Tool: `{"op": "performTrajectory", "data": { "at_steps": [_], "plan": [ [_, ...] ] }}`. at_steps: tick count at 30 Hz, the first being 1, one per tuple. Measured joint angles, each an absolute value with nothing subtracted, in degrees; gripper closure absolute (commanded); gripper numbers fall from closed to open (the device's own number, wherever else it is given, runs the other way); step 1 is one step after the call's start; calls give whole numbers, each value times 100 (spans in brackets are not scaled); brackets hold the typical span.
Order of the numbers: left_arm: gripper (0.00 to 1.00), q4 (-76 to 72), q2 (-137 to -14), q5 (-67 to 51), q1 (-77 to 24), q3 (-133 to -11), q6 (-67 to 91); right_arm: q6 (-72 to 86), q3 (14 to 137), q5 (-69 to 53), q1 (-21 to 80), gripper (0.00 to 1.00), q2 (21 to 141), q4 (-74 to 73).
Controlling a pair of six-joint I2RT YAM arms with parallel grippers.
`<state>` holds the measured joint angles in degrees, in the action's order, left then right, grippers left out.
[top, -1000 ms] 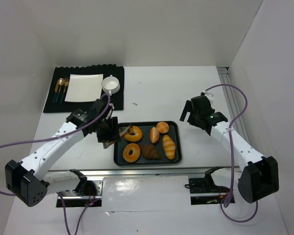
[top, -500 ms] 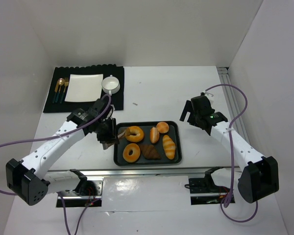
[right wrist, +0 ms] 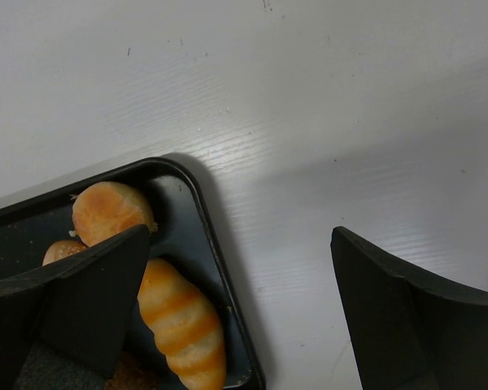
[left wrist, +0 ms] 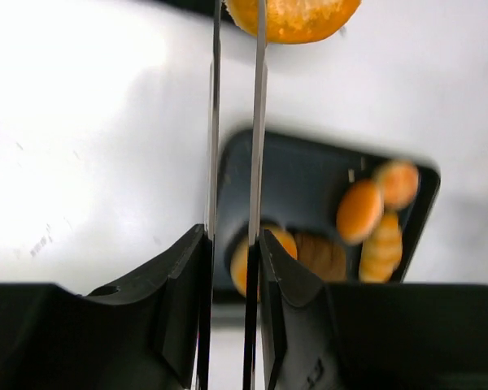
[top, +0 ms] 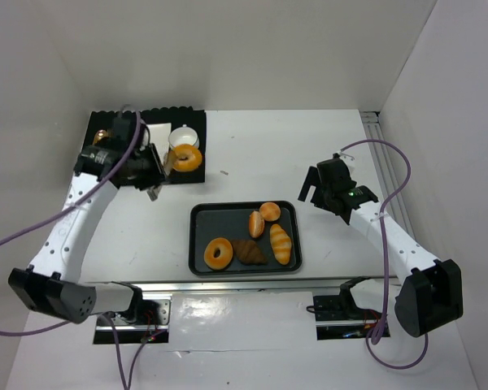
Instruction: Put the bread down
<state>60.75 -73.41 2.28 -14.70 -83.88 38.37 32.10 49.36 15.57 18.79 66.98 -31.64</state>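
Observation:
My left gripper [top: 156,167] is shut on metal tongs [top: 169,162], and the tongs pinch a golden ring-shaped bread [top: 187,158] in the air beside the white cup [top: 181,140], over the black placemat [top: 191,122]. In the left wrist view the tong blades [left wrist: 214,122] run up between my fingers [left wrist: 232,240] to the bread [left wrist: 293,15] at the top edge. The white square plate [top: 138,145] lies just left of the cup. My right gripper [top: 313,191] is open and empty, hovering right of the tray [right wrist: 236,268].
The black tray [top: 199,236] at the front centre holds a ring bread [top: 219,253], a dark croissant [top: 248,252], a striped roll [top: 281,243] and two round buns [top: 256,223]. Cutlery [top: 102,146] lies on the placemat's left side. A rail runs along the right edge.
My left arm lifted the ring bread off the tray in the tongs and swung it back and left to beside the cup. The right arm has not moved.

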Motion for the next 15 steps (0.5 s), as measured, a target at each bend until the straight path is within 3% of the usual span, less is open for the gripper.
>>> {"op": "performTrajectory", "data": {
  "at_steps": [8,15],
  "plan": [
    [100,5284,-8700,78,425,-9015,3717,3210,4936,1559,1879,1,6698,-3164],
    [100,4670,-9714,-290,1474,-9172,3789,3210,4939,1559,1879,1,6803,-3144]
  ]
}}
